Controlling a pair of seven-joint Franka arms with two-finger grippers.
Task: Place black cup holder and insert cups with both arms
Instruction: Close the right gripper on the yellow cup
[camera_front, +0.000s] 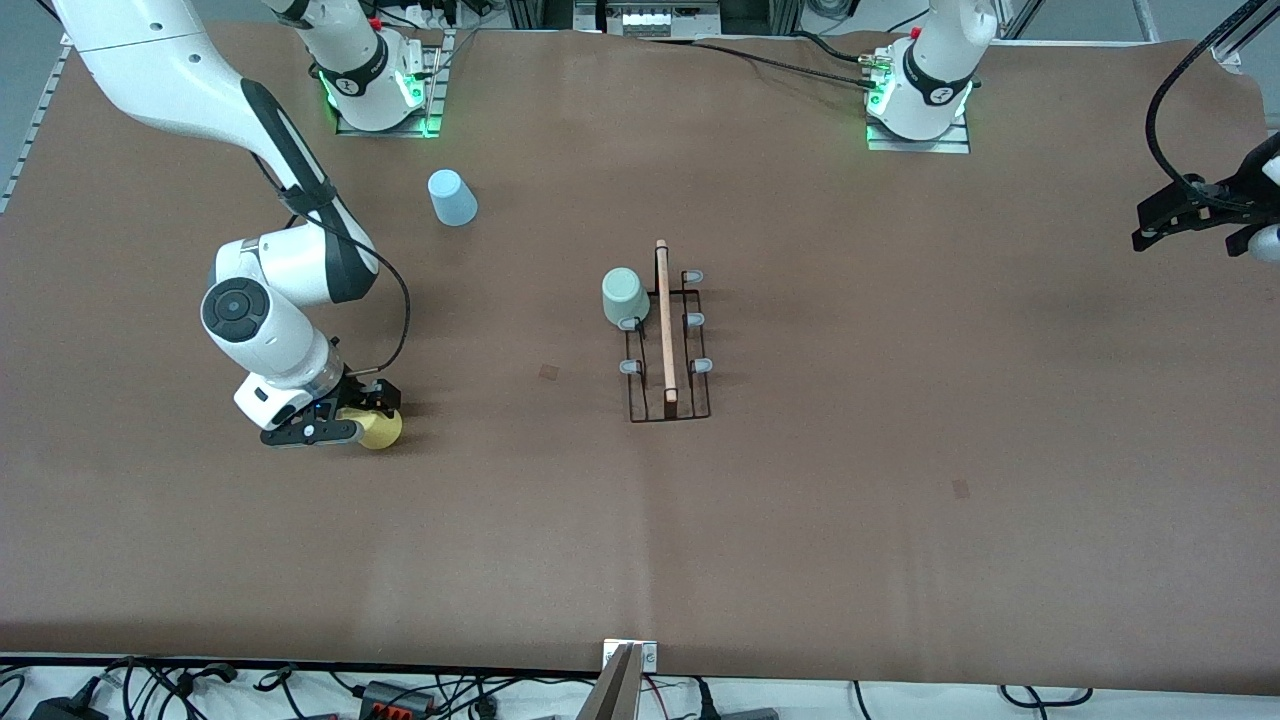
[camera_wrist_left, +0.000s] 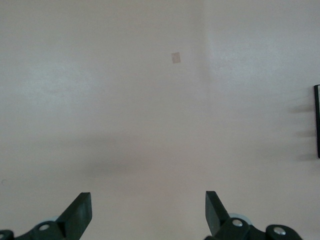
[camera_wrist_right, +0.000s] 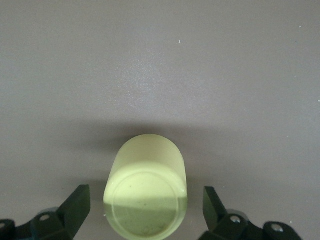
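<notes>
The black cup holder (camera_front: 668, 340) stands mid-table with its wooden rod handle on top. A mint green cup (camera_front: 625, 297) sits on one of its pegs on the right arm's side. The light blue cup (camera_front: 452, 197) stands bottom up on the table near the right arm's base. The yellow cup (camera_front: 383, 429) (camera_wrist_right: 146, 170) rests on the table toward the right arm's end. My right gripper (camera_front: 375, 413) (camera_wrist_right: 146, 197) is low around it, open, with a gap at each finger. My left gripper (camera_front: 1140, 227) (camera_wrist_left: 148, 200) waits open and empty over the left arm's end.
Two small tape squares mark the brown table cover (camera_front: 900, 560), one (camera_front: 549, 372) between the yellow cup and the holder, one (camera_front: 960, 488) nearer the front camera. The holder's edge (camera_wrist_left: 317, 120) shows in the left wrist view. Cables lie along the table's front edge.
</notes>
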